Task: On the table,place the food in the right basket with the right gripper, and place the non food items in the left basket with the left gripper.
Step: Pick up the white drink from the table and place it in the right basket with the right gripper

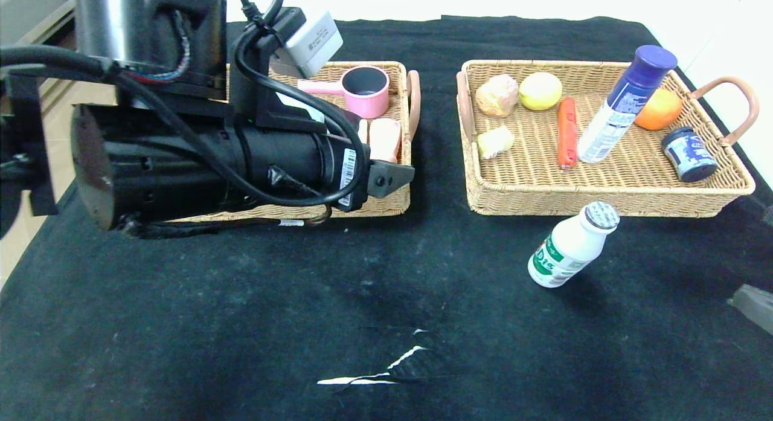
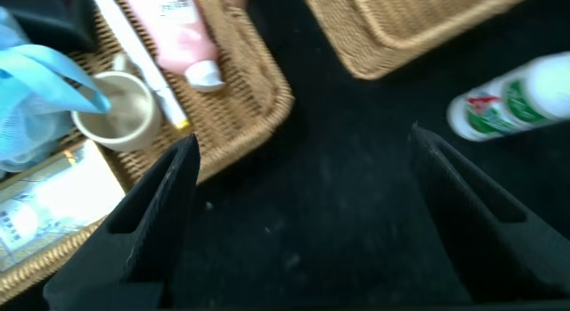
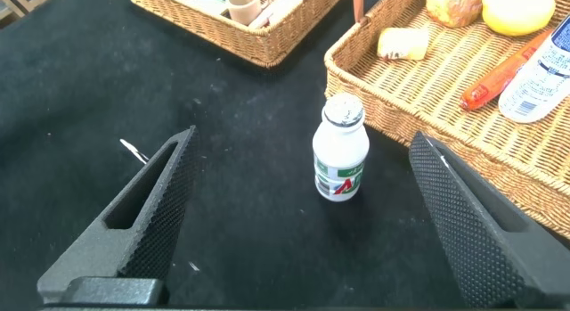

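Black cloth table (image 1: pixel 253 324) holds both baskets; left and right jaws stand apart.

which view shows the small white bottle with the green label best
The right wrist view: the small white bottle with the green label stands whole and centred beside the tan wicker right basket. The head view shows it whole but smaller; the left wrist view shows it blurred and cut off.

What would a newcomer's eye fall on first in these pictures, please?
Most likely the left arm's bulky black body, filling the head view's left side over the left basket, with the left tool open and empty. Next, the small white bottle standing alone on the black table, just in front of the right basket. That basket already holds the sausage stick and the leaning spray can.
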Action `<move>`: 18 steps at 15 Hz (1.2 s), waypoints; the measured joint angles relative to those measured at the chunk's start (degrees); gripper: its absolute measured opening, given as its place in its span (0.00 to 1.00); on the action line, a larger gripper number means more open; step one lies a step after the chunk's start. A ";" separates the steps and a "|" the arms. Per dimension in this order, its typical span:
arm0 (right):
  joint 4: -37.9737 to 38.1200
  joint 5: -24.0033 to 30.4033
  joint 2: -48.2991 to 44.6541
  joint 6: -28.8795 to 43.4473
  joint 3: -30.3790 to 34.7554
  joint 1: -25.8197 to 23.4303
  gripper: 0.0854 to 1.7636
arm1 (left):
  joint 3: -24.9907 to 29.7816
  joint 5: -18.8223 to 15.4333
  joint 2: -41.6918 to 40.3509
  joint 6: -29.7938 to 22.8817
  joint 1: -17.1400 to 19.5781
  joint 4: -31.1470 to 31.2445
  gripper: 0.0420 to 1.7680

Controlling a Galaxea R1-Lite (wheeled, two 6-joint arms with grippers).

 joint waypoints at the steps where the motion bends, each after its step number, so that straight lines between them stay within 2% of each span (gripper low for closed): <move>1: 0.02 0.00 0.07 -0.02 0.00 0.00 0.97 | 1.54 -1.50 -1.77 0.00 -0.49 -0.05 0.95; 5: 0.18 -0.17 0.71 -0.02 0.22 -0.06 0.97 | 9.45 -8.42 -8.44 -0.02 -1.62 -1.01 0.96; 7: -0.04 -0.30 1.65 -0.02 0.78 0.00 0.97 | 14.63 -10.93 -11.42 0.33 -1.71 -3.57 0.96; 12: -0.09 -1.33 3.25 -0.11 1.72 1.79 0.97 | 24.75 -11.76 -15.14 4.52 -1.79 -10.96 0.96; 15: -0.04 -2.49 3.77 -0.40 2.05 2.54 0.97 | 28.14 -11.41 -14.18 4.19 -1.76 -14.51 0.96; 18: -0.09 -6.84 5.40 -0.43 2.40 4.52 0.97 | 31.96 -11.02 -12.30 3.83 -1.24 -22.13 0.97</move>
